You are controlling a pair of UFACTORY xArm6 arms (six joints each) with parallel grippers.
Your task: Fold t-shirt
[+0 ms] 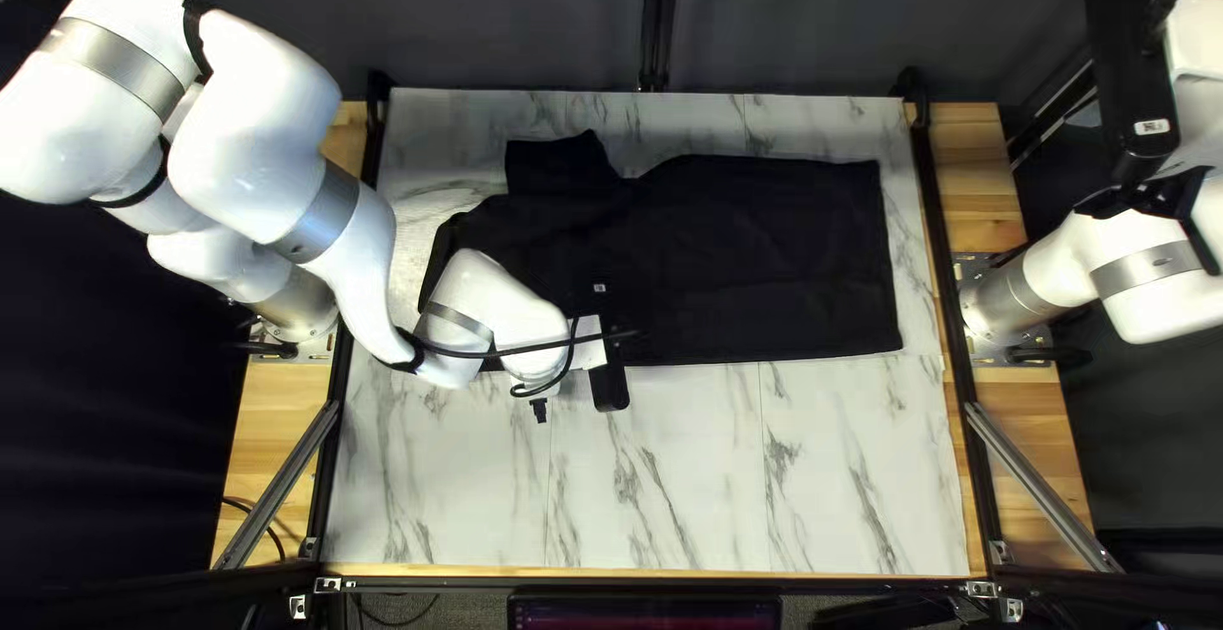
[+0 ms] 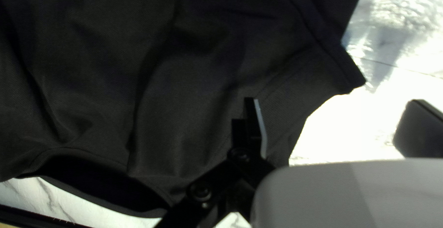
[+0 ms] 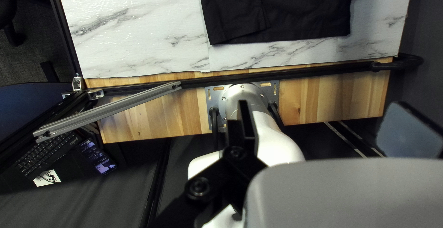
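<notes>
Across a marble-patterned counter [image 1: 701, 490], with a dark curtain [image 1: 790, 19] beyond its far edge, see the black t-shirt [image 1: 765, 261] spread mostly over the far half. Find its collar [image 2: 101, 202] toward the left edge, its hem [image 1: 889, 267] near the right edge and one sleeve [image 1: 548, 165] pointing to the far edge. Hold the left tool [image 1: 613, 356] open over the shirt's near side, with fingers wide apart above cloth. Hold the right tool [image 1: 1143, 197] raised outside the right edge, likewise spread open.
</notes>
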